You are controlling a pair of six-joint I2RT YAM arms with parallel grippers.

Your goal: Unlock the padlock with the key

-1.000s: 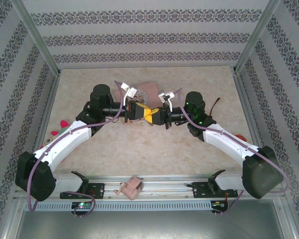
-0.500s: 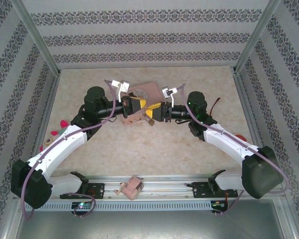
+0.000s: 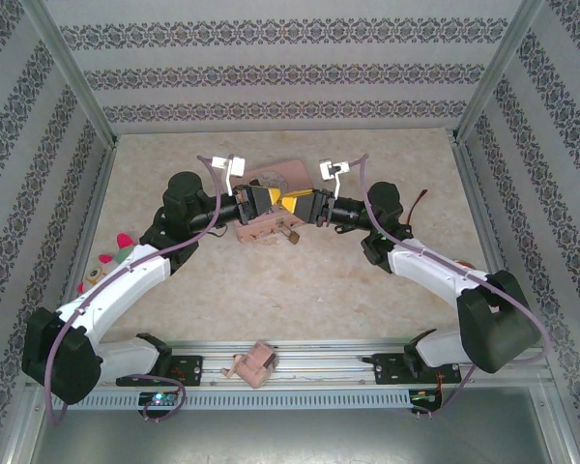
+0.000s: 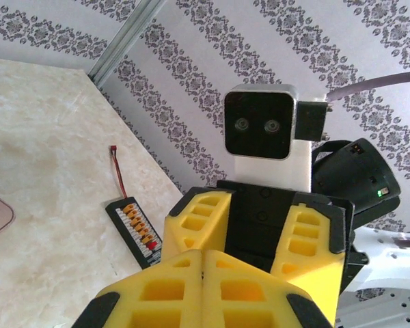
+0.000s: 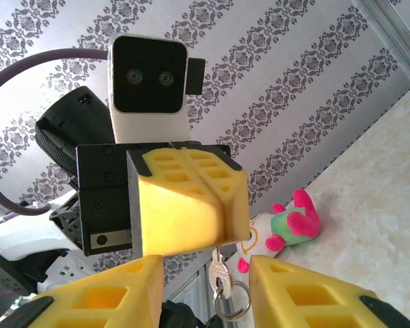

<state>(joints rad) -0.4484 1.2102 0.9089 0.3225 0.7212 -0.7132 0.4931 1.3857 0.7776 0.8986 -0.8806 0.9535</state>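
- Opened within the last second: the right end effector (image 4: 256, 225), its yellow fingers now spread apart with nothing between them. Both wrists have also been carried up the surface (image 3: 367, 290) towards the pink tin (image 3: 288, 172).
- Both arms are stretched inward from the near edge, forearms converging. The two end effectors are held nose to nose just in front of the tin.
- The left end effector (image 5: 222, 222) is seen clamped shut, and the key (image 5: 217, 271) dangles from its fingertips, its ring (image 5: 230, 298) hanging below.
- A release is judged to have been made: the key is left with the left side alone, so unlocking is not yet begun.
- The padlock cannot be made out with any certainty from above.
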